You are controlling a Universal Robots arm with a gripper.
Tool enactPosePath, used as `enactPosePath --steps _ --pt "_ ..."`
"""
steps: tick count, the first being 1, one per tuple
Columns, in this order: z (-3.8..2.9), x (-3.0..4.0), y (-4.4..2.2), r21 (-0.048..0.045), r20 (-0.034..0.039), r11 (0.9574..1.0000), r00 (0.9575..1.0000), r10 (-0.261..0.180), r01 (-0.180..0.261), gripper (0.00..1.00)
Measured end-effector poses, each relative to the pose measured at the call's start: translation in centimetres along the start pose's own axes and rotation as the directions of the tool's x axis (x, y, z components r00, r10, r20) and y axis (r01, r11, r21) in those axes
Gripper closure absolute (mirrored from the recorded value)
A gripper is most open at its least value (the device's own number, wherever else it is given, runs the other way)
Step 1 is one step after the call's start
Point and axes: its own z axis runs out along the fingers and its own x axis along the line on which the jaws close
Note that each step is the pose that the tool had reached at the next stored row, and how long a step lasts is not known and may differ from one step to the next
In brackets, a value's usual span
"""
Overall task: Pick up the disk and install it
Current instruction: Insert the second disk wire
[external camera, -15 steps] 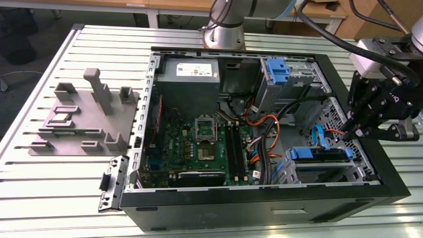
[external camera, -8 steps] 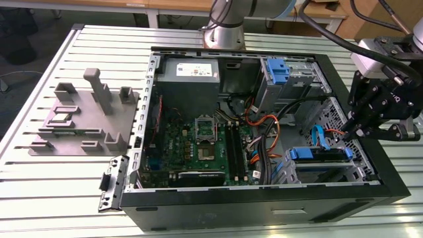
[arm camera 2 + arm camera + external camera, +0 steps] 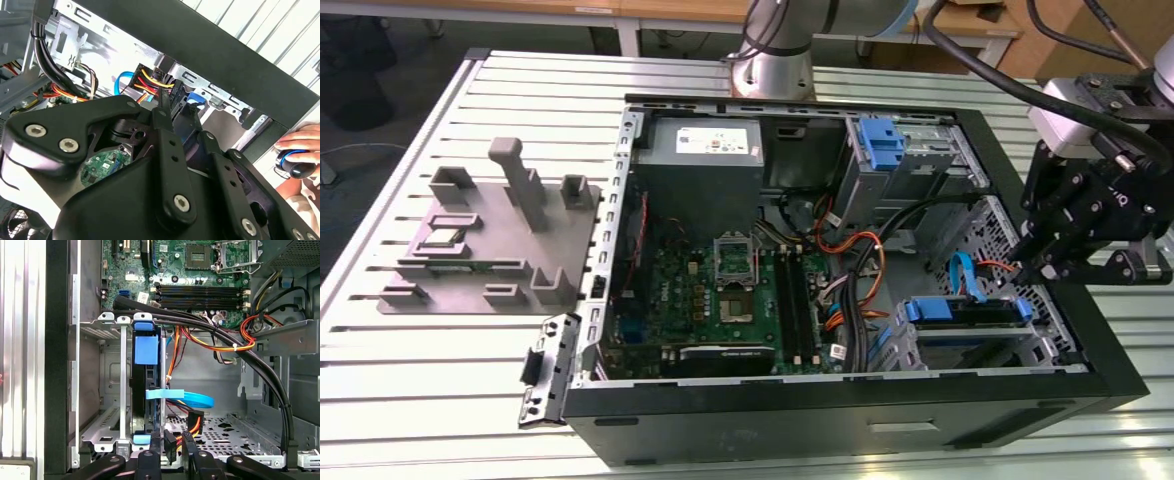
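The disk (image 3: pixel 961 311) sat in its blue carrier inside the drive cage (image 3: pixel 1014 350), at the computer case (image 3: pixel 854 415) corner farthest from the power supply (image 3: pixel 704 147). In the first wrist view it stood edge-on in the cage rails (image 3: pixel 146 390), so the work looked to be in its seating stage. The gripper (image 3: pixel 1051 270) hovered just above that corner of the case; whether it was open or closed could not be told. The blue data cable (image 3: pixel 192 399) and a bundle of power leads (image 3: pixel 186 424) lay just beside the disk, so any further move probably called for a straight, careful approach clear of the wiring.
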Motion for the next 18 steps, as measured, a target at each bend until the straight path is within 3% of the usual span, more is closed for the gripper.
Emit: enactPosePath --steps 2,4,15,16,18 --pt "0.02 -0.01 -0.01 0.0 0.0 1.0 1.0 0.0 0.0 0.69" --pt "0.56 -0.03 -0.01 0.0 0.0001 1.0 1.0 0.0 0.0 0.69" --pt "0.56 -0.03 -0.01 0.0 -0.0003 1.0 1.0 0.0 0.0 0.71" --pt "0.56 -0.03 -0.01 0.0 -0.0003 1.0 1.0 0.0 0.0 0.77" --pt "0.56 -0.03 -0.01 0.0 -0.0003 1.0 1.0 0.0 0.0 0.77"
